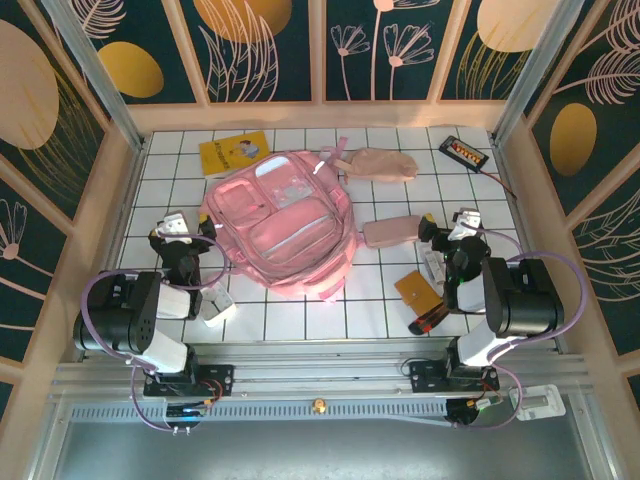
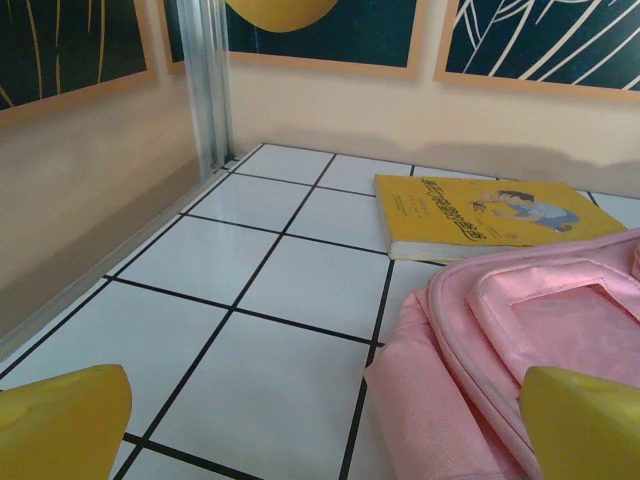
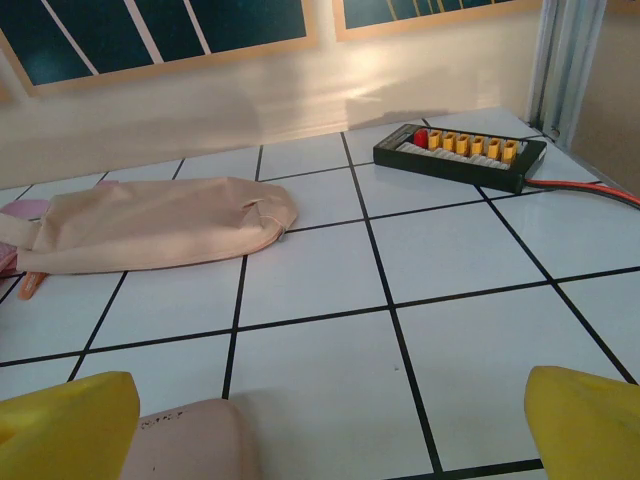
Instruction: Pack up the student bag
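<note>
Nearest, low on the left: left gripper point(image 1: 176, 226), spread wide, nothing between its yellow fingers point(image 2: 60, 420). Just to its right, very close: the student bag point(image 1: 285, 225), big and pink, lying flat in the middle of the white tiled table point(image 1: 300, 320). From above, the whole bag, shiny front pockets facing up. From the left wrist, the soft pink side of it, low on the right, right beside one finger; cannot tell whether touching. Low on the right: right gripper point(image 1: 463, 222), spread wide too, holding nothing, well apart from the bag. Between that gripper and the bag: a small flat pink pencil pouch point(image 1: 392, 231), a rounded corner of it peeking up low in the right wrist view, beside the left-hand finger. Near the right arm, an orange card point(image 1: 417, 290). Farther back, past the bag's far left corner: a yellow book point(image 1: 235, 153), lying flat, just beside the bag; up close from the left wrist, a cartoon drawing on its cover. Farther back on the right: a soft beige pouch point(image 1: 385, 163), lying long and flat near the bag's top. Farthest, in the right corner: a black board point(image 1: 464, 152); from the right wrist, a row of yellow plugs and one red one on it, and a wire running off to the right.
</note>
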Robot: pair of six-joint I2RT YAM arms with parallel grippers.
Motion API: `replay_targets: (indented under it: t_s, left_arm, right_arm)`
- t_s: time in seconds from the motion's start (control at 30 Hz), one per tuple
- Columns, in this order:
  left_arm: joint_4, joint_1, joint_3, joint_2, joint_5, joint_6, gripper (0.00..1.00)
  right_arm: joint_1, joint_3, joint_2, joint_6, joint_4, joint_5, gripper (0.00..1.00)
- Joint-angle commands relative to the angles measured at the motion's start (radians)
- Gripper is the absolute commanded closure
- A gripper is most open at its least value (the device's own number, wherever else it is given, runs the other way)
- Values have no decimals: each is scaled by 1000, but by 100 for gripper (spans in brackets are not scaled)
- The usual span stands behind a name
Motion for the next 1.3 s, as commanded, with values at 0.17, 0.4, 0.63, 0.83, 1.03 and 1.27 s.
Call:
replay_targets:
  t_s: [0.17,0.4,0.63,0.83,1.03,1.27]
  left_arm:
    - [52,7,6,-2,2,10,1]
    - [52,7,6,-2,2,10,1]
    - [52,7,6,-1,0,7,1]
    - [53,7,6,-1,0,8,1]
    - [80,7,-12,-7,-39,-8,1]
    - [-196,7,11,-259,5,2,1]
  right_arm:
    - [-5,10,-3,-10,29,3,1]
    - [-5,11,-3,-10,29,3,1]
    - [-14,12,-5,-6,22,-14,1]
    - [-14,12,-6,-6,21,-14,1]
    - [-14,10,-5,-6,25,-13,1]
    - [-19,130,-184,60,-319,141,1]
